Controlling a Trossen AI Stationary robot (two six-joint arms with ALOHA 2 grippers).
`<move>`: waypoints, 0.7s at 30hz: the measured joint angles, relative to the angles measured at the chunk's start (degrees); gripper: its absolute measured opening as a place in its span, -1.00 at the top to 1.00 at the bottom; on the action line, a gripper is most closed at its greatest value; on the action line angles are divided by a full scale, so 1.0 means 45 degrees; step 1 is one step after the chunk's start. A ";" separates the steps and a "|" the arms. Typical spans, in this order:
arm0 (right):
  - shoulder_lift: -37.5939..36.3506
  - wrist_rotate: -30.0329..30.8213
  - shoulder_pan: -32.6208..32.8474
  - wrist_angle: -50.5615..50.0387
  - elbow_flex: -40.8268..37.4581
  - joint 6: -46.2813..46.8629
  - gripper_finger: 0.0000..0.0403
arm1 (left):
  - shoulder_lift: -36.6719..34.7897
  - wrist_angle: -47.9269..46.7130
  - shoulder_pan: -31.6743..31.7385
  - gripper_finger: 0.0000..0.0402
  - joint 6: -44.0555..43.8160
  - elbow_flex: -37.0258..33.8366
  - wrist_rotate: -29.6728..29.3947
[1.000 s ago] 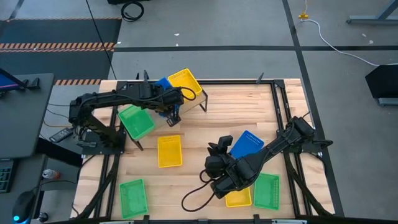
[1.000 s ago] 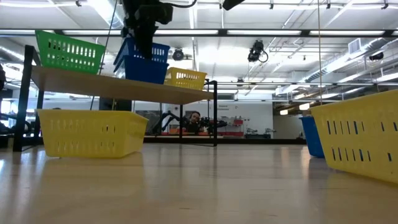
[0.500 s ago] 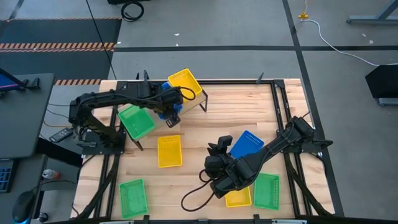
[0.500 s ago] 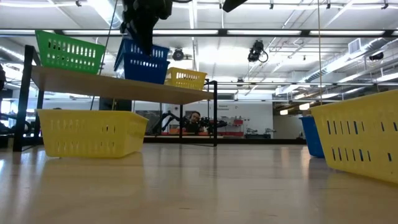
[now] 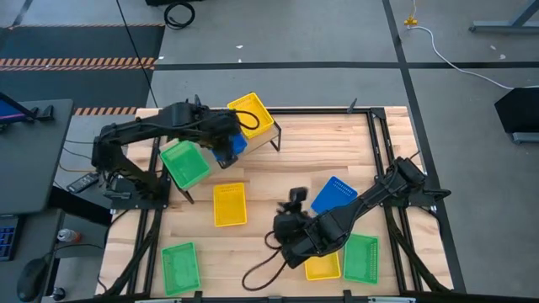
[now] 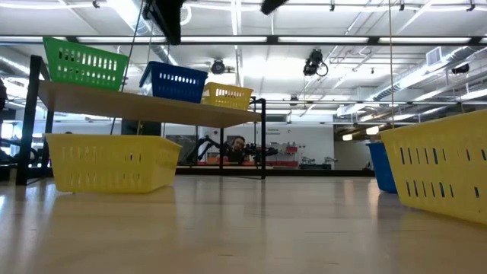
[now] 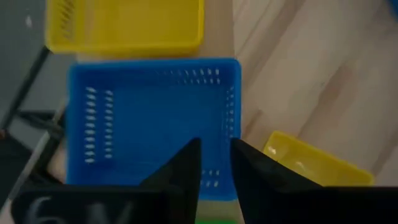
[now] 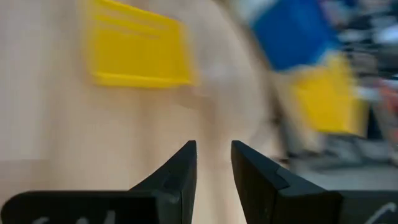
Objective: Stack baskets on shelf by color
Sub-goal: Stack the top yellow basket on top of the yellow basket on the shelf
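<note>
Lifted off the blue basket (image 7: 152,118), our left gripper (image 7: 214,162) hangs part-open and empty directly above it.

Left pincer (image 7: 214,163) – fingers apart, empty – above blue basket (image 7: 152,118) beside yellow basket (image 7: 124,25).

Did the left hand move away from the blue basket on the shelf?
Yes. The left hand has gone up, clear above the blue basket, which sits on the shelf between the green and yellow baskets.
</note>
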 joint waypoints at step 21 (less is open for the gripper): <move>0.0480 -0.6075 -0.1399 0.9497 -0.2414 -0.4492 0.21 | -0.6381 0.7821 -0.7542 0.70 -0.0140 -0.5875 -0.3992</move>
